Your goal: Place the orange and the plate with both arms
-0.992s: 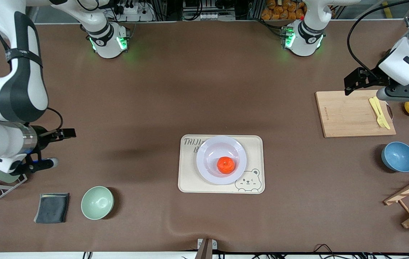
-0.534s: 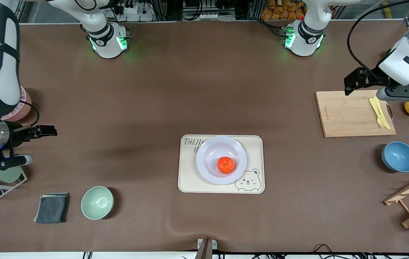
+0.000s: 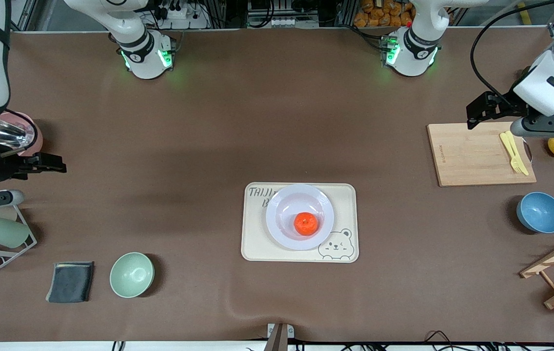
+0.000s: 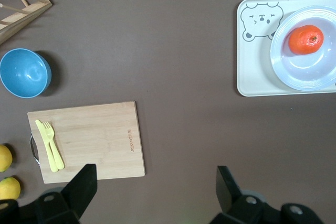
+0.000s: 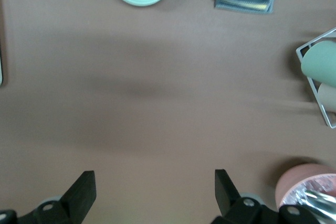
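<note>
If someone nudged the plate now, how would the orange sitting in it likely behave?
The orange is round and lies loose in the plate, so it would probably roll. The plate's raised rim looks likely to keep it in on a gentle push. The plate itself may slide on the smooth bear tray.

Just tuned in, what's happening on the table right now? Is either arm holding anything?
Neither arm holds anything. The orange sits in the plate, which rests on the bear tray mid-table. The left pincer hangs open over the cutting board at the left arm's end. The right pincer hangs open over bare table at the right arm's end, near the cup rack. The placing looks done.
</note>
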Tool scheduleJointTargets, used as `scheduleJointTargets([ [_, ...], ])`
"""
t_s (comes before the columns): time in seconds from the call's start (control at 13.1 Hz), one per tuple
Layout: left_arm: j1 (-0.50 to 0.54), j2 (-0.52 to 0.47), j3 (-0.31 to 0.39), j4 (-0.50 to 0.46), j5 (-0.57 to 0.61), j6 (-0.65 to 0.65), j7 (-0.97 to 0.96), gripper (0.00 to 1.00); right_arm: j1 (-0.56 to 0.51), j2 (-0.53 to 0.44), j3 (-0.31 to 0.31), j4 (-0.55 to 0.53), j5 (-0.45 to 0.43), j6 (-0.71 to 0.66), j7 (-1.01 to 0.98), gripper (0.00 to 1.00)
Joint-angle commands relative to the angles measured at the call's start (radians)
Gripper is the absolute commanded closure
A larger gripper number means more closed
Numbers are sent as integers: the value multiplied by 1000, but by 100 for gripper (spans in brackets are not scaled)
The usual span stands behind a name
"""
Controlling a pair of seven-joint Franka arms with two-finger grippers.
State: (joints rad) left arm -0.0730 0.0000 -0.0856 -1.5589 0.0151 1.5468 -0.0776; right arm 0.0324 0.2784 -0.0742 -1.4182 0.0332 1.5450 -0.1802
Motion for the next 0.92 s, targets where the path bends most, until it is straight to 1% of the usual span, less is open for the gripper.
scheduleJointTargets([
  [0.0,10,-11,-5,-4,6,-11,4,0,-3,-218,33,-347,13,180,50,0],
  [0.08,9,-11,-6,-3,6,-11,4,0,-5,-235,45,-370,11,200,67,0],
  [0.31,9,-11,-6,-3,6,-11,4,0,-44,-275,59,-360,10,191,87,0],
  [0.38,9,-11,-6,-3,6,-11,4,0,-67,-281,59,-334,8,193,73,0],
  [0.46,9,-9,-6,-1,6,-11,4,0,-71,-271,59,-283,2,193,39,0],
  [0.53,9,-9,-6,-1,6,-11,6,0,-72,-265,59,-256,-10,193,-16,0],
  [0.84,9,-9,-6,-1,6,2,7,0,-92,-269,57,-249,-6,188,-28,0],
])
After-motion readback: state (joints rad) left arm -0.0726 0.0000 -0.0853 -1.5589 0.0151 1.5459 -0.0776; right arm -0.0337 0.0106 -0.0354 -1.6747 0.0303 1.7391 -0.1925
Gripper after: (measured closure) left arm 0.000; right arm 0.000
